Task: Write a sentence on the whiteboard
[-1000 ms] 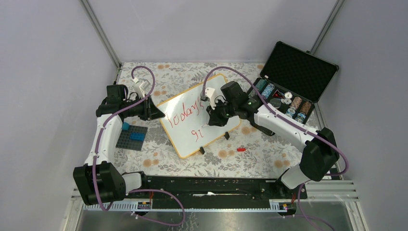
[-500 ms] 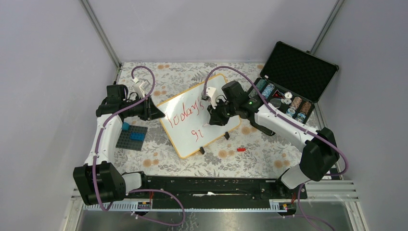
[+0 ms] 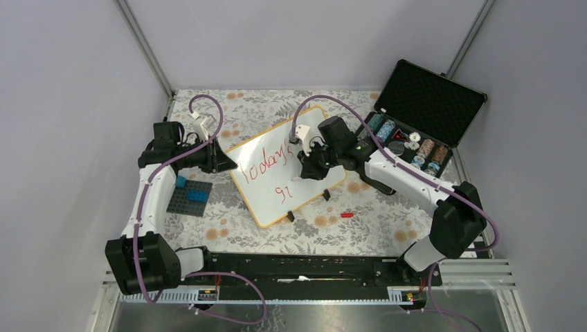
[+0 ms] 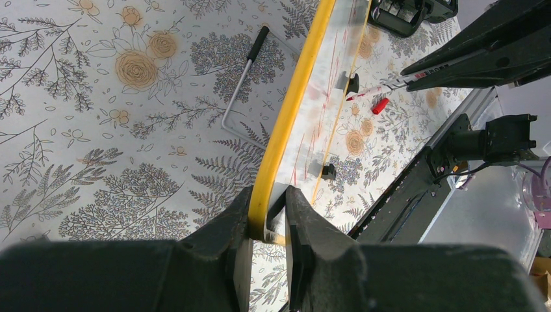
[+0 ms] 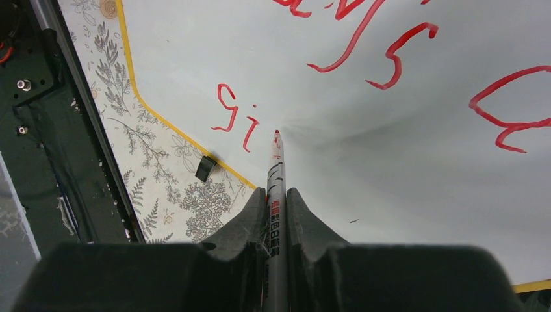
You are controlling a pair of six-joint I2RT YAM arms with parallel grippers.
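The left tool (image 4: 268,227) is clamping shut on the near edge of the yellow-rimmed, glossy white rectangular whiteboard (image 4: 286,123), probably light, stiff and slippery, hence edge-gripped, while the right tool (image 5: 276,214) is pinching a thin red marker (image 5: 275,175), tip just ahead beside the red handwritten sentence (image 3: 273,158).

The right gripper (image 5: 276,195) barely moves over the whiteboard (image 3: 263,183). Its wrist edges a touch to the left with the marker (image 5: 275,170). The white cable tag (image 3: 294,137) drops a little lower, and the right elbow (image 3: 453,225) slides slightly left.
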